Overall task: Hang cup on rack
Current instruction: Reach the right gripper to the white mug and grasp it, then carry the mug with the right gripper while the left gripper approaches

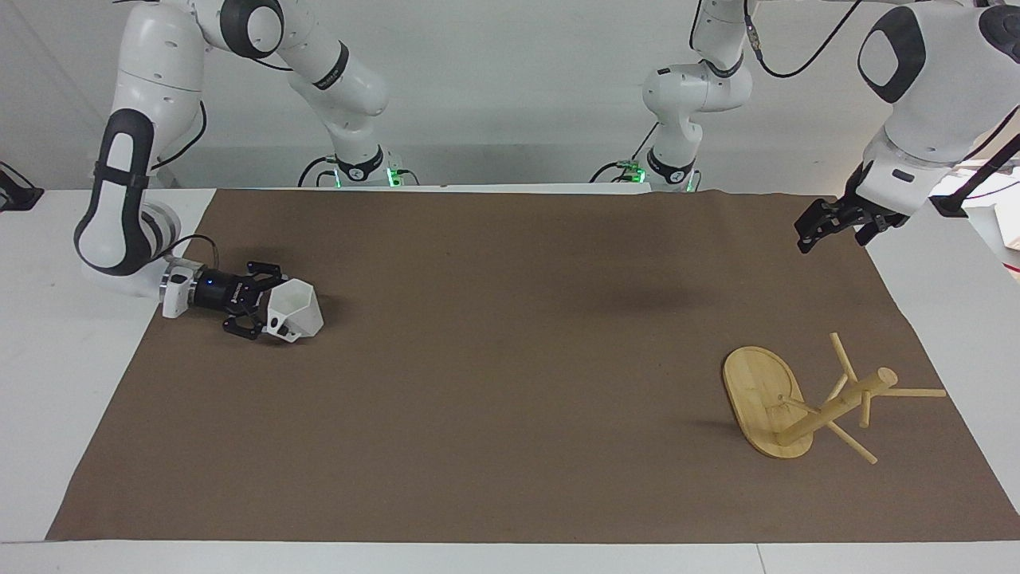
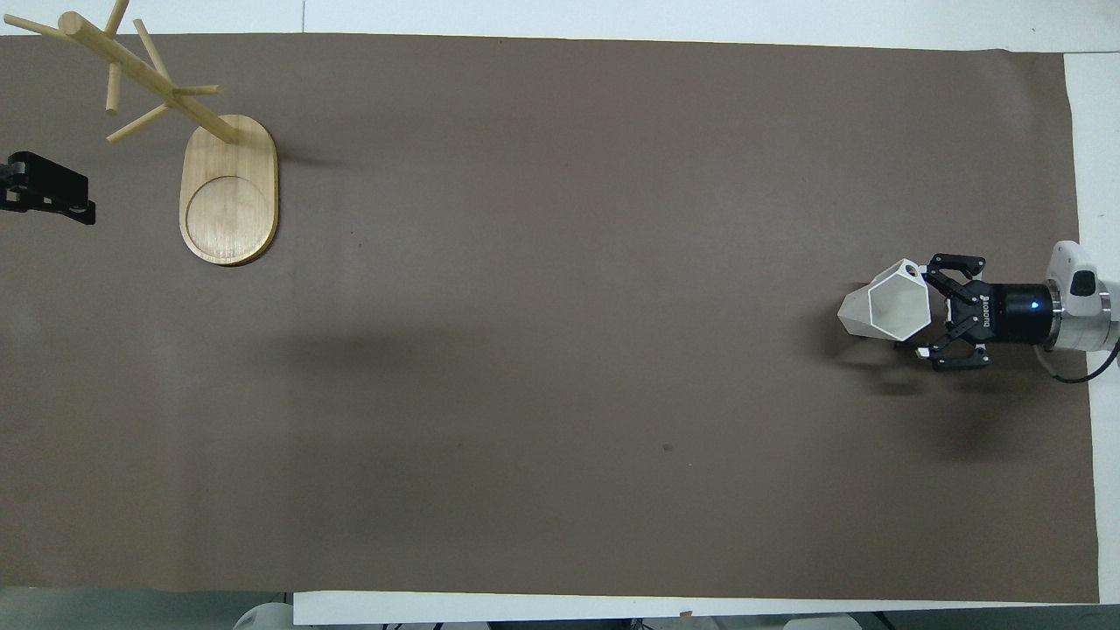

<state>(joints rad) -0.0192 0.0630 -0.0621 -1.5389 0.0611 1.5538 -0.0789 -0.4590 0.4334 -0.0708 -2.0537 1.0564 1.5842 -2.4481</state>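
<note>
The small white faceted plastic cup (image 1: 294, 310) sits on the brown mat (image 1: 510, 359) close to the edge at the right arm's end of the table, about midway between the mat's two long edges. The right gripper (image 1: 256, 311) lies low and level at the cup's handle side, its fingers spread with one on each side of the cup but not yet pressed shut on it, so the cup is bracketed rather than held. The light bamboo mug rack (image 1: 805, 402), with its oval base, round post and thin pegs, stands near the mat's corner at the left arm's end, the corner farther from the robots, well apart from the cup, and every peg is bare. By this reading the task is barely begun: closing on the cup, lifting it, carrying it the length of the mat and threading its handle over a peg all remain. The left gripper (image 1: 837, 223) waits in the air over the mat's edge at its own end; it is open. In the overhead view it is cut off by the frame edge, and the cup's handle is partly hidden by the right gripper's fingers (image 2: 947, 262).
</note>
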